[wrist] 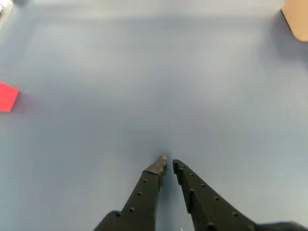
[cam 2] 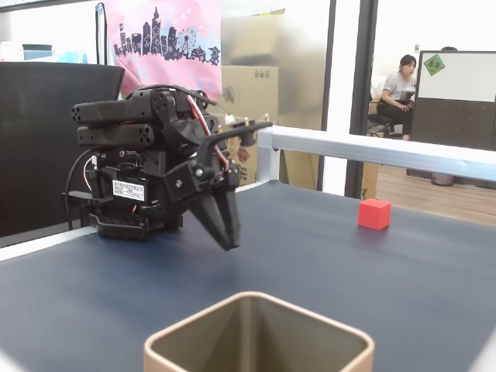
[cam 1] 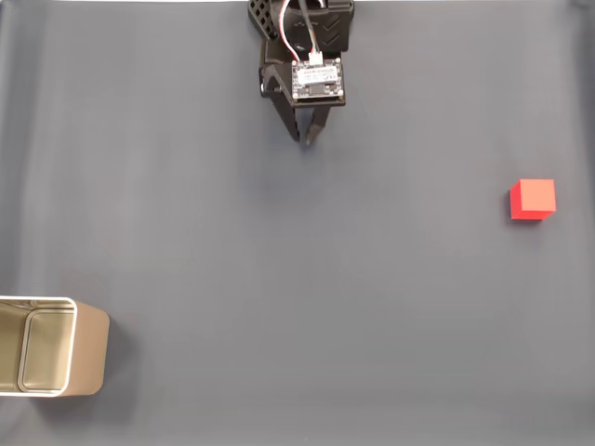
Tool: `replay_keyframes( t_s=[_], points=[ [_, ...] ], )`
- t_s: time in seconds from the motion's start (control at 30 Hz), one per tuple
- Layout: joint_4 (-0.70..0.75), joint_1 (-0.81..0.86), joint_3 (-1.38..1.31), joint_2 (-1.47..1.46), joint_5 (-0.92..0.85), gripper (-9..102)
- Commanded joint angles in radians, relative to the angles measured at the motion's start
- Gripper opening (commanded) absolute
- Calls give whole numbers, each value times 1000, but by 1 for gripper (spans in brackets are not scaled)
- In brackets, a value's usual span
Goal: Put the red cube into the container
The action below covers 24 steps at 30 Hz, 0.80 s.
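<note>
One black two-finger gripper (cam 1: pixel 308 139) top centre my overhead-style fixed view, jaws nearly closed, empty; small red cube (cam 1: pixel 533 199) right; beige-gold rectangular tin (cam 1: pixel 89 348) lower left.

In a fixed view the left edge cuts the container (cam 1: pixel 88 348). In the wrist view only its corner (wrist: pixel 297 19) shows at the top right, and the left edge cuts the red cube (wrist: pixel 7 97). In a fixed view the bottom edge cuts off the container's lower walls (cam 2: pixel 256 341).
</note>
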Motion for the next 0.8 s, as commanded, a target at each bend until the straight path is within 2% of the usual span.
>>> replay_keyframes(
  t_s=[0.0, 0.1, 0.23, 0.77],
  points=[
    [-101, 2, -25, -15, -6, 0],
    [-169, -14, -101, -98, -17, 0],
    [-170, -72, -302, -313, 21, 0],
    [100, -440, -999, -920, 156, 0]
  ],
)
